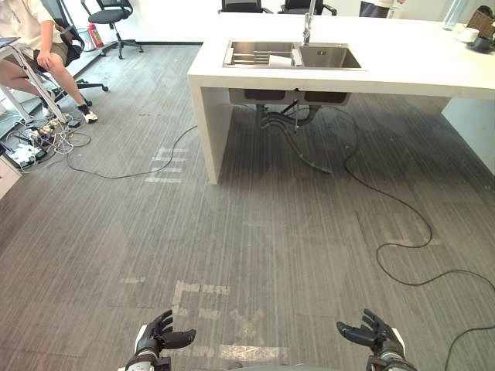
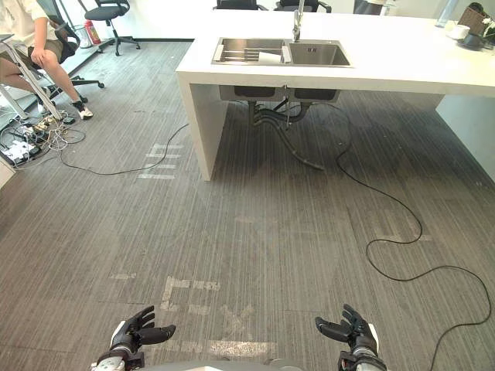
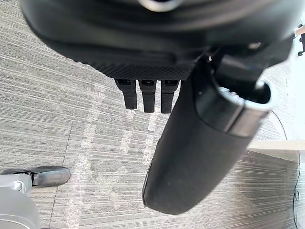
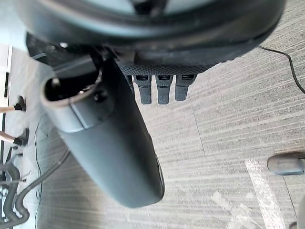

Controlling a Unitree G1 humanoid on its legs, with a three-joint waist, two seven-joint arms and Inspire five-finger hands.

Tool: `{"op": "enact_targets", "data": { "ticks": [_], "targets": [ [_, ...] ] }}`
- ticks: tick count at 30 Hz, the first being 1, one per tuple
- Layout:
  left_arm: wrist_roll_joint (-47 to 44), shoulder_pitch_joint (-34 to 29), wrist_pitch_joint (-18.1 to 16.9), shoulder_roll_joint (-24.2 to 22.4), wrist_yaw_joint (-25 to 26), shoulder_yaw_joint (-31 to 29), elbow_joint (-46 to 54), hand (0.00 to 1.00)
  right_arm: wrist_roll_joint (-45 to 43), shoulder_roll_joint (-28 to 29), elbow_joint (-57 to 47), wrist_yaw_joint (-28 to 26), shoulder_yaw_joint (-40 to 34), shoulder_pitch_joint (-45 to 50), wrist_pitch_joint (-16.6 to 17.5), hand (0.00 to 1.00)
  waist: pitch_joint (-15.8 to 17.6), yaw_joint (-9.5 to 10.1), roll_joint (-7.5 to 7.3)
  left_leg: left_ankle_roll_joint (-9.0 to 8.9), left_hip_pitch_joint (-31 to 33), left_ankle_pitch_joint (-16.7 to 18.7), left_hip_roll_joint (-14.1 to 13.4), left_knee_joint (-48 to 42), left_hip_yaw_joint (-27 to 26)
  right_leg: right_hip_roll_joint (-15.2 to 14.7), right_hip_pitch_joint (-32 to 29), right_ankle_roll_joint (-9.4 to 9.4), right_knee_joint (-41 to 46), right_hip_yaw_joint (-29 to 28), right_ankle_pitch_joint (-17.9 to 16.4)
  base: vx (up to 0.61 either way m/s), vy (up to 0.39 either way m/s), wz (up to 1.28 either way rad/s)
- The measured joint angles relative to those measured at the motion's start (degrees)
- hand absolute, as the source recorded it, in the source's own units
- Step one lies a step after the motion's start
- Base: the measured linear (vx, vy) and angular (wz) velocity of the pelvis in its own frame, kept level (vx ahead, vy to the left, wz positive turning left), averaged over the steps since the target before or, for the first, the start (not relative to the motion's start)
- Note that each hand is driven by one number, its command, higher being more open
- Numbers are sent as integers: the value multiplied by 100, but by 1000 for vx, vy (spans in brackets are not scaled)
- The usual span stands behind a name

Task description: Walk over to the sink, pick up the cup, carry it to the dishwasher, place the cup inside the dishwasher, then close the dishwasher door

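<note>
The steel sink [image 1: 329, 56] is set in a white counter island [image 1: 402, 58] far ahead across the grey floor, with a faucet [image 1: 308, 27] behind it. Its left basin holds a rack and a small white object [image 1: 280, 60]; I cannot tell whether that is the cup. My left hand [image 1: 158, 336] and right hand [image 1: 375, 334] hang low at the near edge, both open with relaxed fingers and holding nothing. Each wrist view shows straight fingers [image 3: 147, 95] [image 4: 162, 88] over bare floor.
A person [image 1: 39, 46] sits at the far left beside a tangle of cables [image 1: 39, 143] and office chairs [image 1: 108, 15]. Pipes hang under the sink [image 1: 290, 116]. White tape marks [image 1: 201, 297] lie on the floor just ahead. Small white dishes [image 1: 468, 35] stand on the counter's far right.
</note>
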State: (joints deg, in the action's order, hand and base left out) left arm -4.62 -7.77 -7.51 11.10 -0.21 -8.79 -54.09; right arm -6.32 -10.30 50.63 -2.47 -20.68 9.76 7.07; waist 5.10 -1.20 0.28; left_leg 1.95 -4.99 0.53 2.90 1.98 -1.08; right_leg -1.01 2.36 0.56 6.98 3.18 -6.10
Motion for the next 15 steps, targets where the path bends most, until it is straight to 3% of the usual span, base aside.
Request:
{"op": "enact_targets", "data": {
  "ticks": [15],
  "targets": [
    [3, 6, 0, 131, -31, -204, -29, 90, -155, -71, 253, 6, -365, -72, -7, 90, 3, -6, 8, 30, -105, -39, 2, 99, -66, 1, 34, 15, -2, -42, -29, 8, -3, -1]
  ]
}}
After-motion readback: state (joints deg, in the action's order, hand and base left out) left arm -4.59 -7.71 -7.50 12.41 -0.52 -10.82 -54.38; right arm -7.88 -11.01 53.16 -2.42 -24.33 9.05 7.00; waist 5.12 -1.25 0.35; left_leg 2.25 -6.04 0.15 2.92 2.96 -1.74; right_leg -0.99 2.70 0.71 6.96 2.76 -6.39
